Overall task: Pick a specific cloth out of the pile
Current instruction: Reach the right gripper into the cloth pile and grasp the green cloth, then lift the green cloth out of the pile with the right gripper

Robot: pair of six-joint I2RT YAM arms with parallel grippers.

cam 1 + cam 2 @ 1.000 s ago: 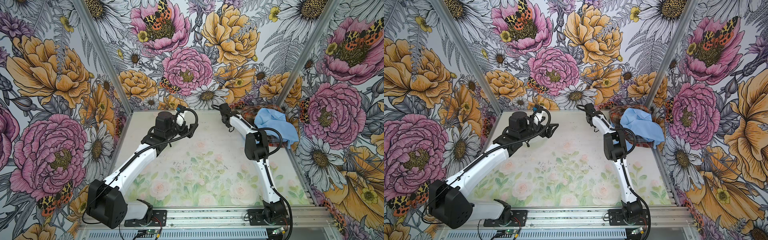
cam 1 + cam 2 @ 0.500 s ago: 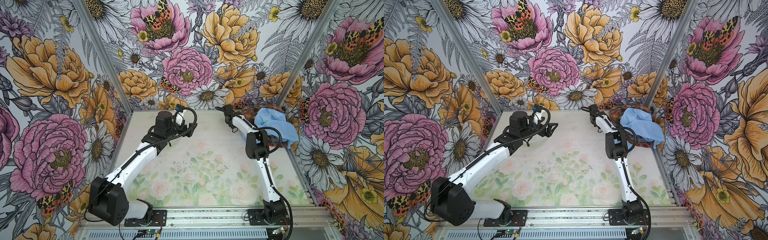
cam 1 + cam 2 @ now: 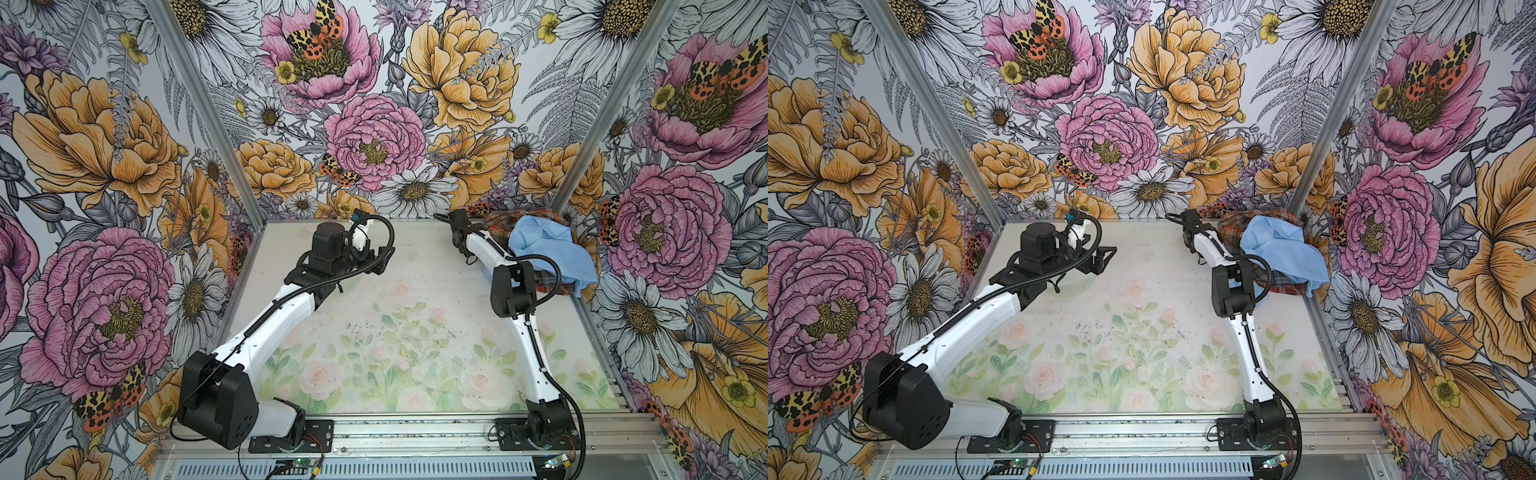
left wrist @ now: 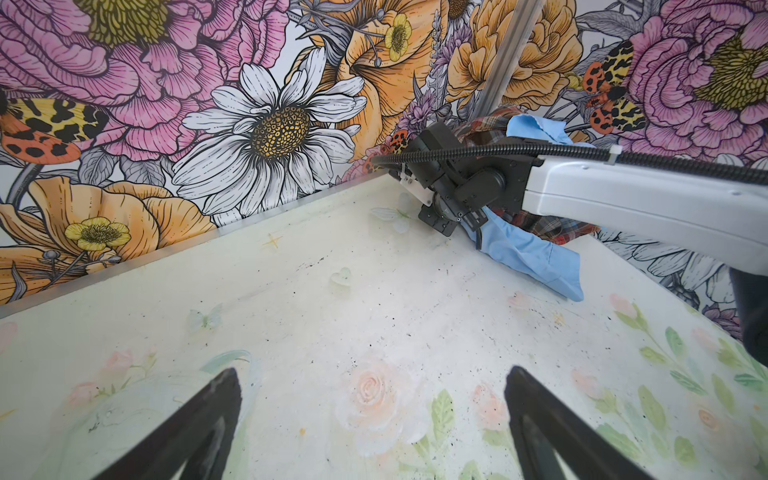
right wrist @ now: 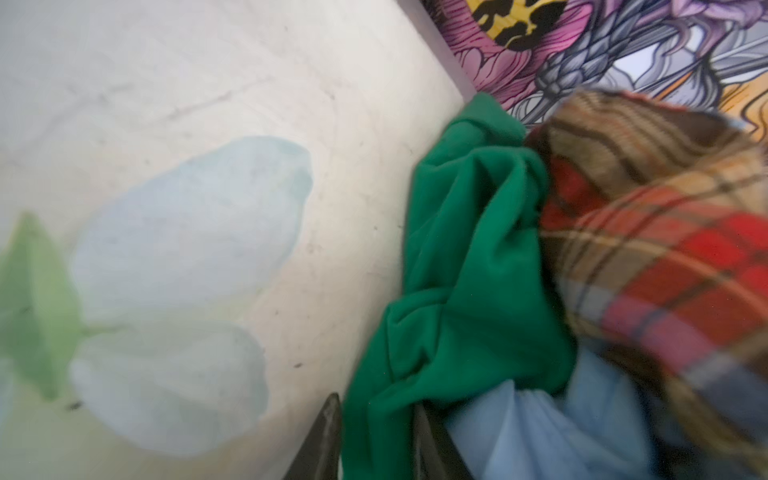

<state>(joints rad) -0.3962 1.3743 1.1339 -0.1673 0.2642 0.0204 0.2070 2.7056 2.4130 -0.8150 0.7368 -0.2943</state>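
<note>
In the right wrist view the cloth (image 5: 465,270) is a solid dark green fold lying at the edge of the pile, against the plaid fabric (image 5: 665,249) and over light blue fabric (image 5: 540,436). My right gripper (image 5: 376,409) is shut on a fold of this green cloth, one finger on each side. In both top views the pile (image 3: 548,249) (image 3: 1279,249) sits in the far right corner, and the right arm (image 3: 482,245) hides the green cloth. My left gripper (image 4: 370,374) (image 3: 384,259) hangs open over bare table at the far left, holding nothing.
Flowered walls (image 3: 374,145) close in the table on three sides, and the pile presses into the back right corner post (image 3: 561,199). The painted table top (image 3: 395,332) lies between the two arms. The arm bases stand on a metal rail (image 3: 395,432) at the front edge.
The right gripper's jaws have closed on the green fold, and its wrist has shifted slightly toward the pile. The left arm has hardly moved and stays open.
</note>
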